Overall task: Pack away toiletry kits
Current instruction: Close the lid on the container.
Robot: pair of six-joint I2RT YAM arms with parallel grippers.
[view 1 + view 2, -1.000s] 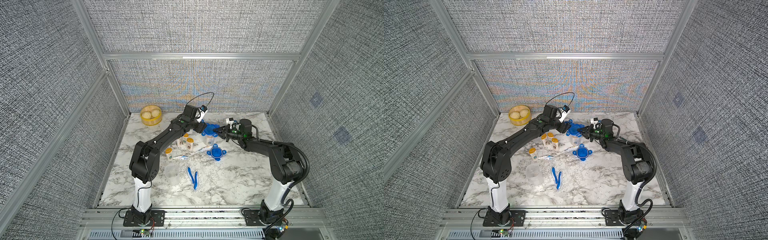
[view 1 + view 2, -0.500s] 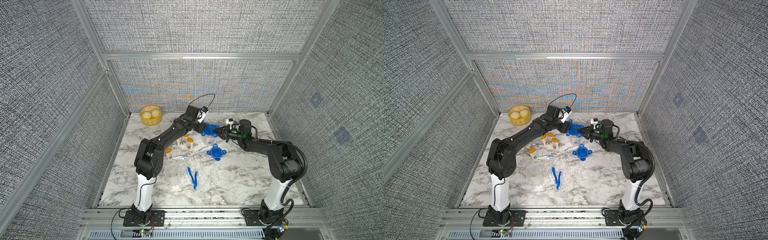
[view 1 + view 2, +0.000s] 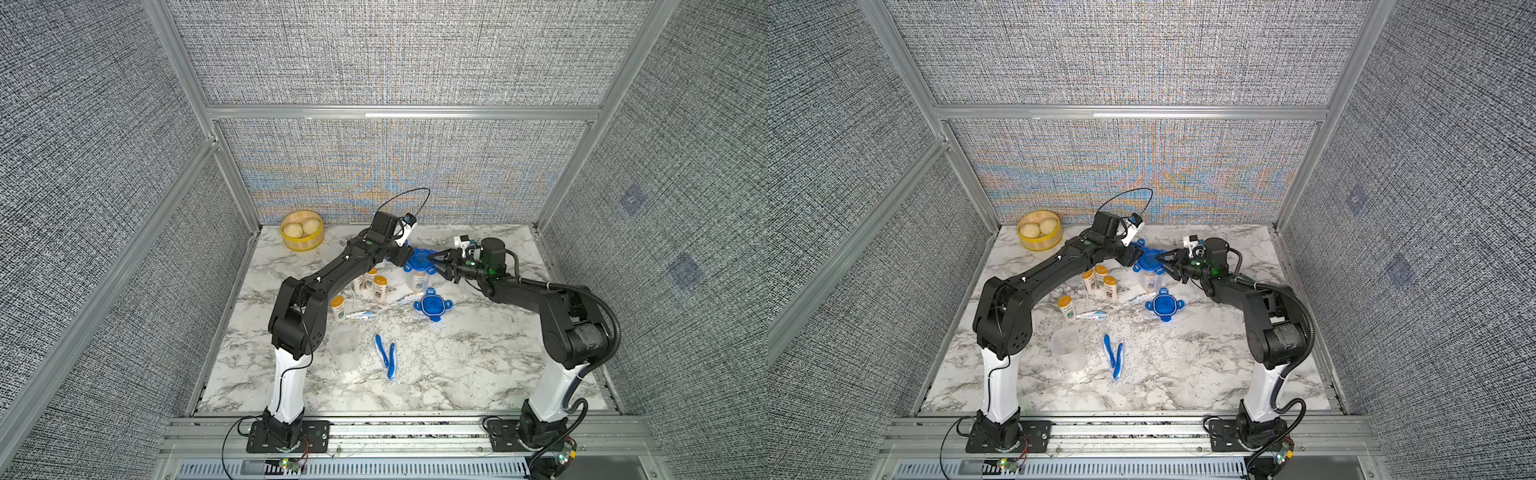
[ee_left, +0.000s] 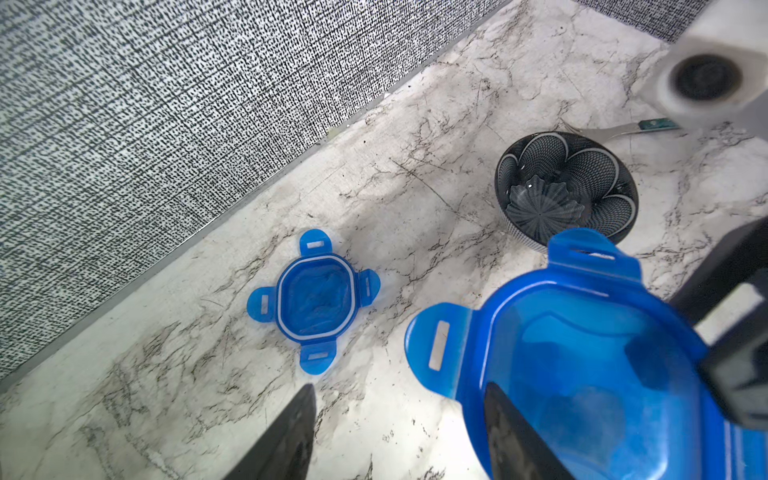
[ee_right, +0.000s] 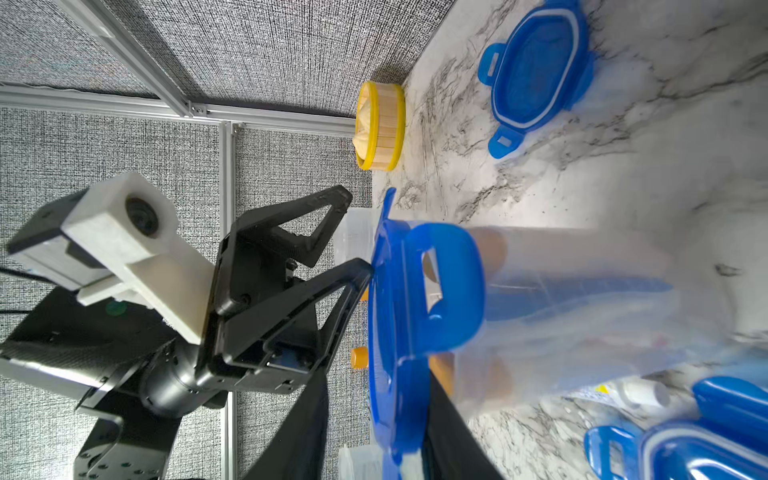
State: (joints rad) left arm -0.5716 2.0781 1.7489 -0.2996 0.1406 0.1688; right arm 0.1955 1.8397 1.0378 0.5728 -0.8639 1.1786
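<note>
Starting at the left gripper (image 5: 355, 230), we see black, open-framed fingers spread wide, one tip touching the top of the lid (image 3: 419, 261). The right gripper (image 3: 435, 263) meets that lid from the right. Its jaws are parted to either side of the rim with a gap showing, so they pinch nothing.

The lid is glossy blue plastic, a rounded square with four slotted tabs. It sits on an upright clear cup (image 5: 582, 291) at the far middle of the veined marble table (image 3: 478, 353). Through the cloudy wall we make out an orange cap and something blue, both blurred.

A second lid (image 3: 432, 306) lies flat just nearer, and a third lid (image 4: 313, 301) lies by the far wall. Left of the cup stand three white, orange-capped bottles (image 3: 380, 286). A fourth bottle (image 3: 337, 307) and two tubes (image 3: 361, 316) lie nearer. Two blue toothbrushes (image 3: 384, 355) lie beside a second cup (image 3: 343, 340). A yellow basket (image 3: 302, 230) at far left holds two buns, and a dark petal-shaped dish (image 4: 565, 195) sits near the far wall.
</note>
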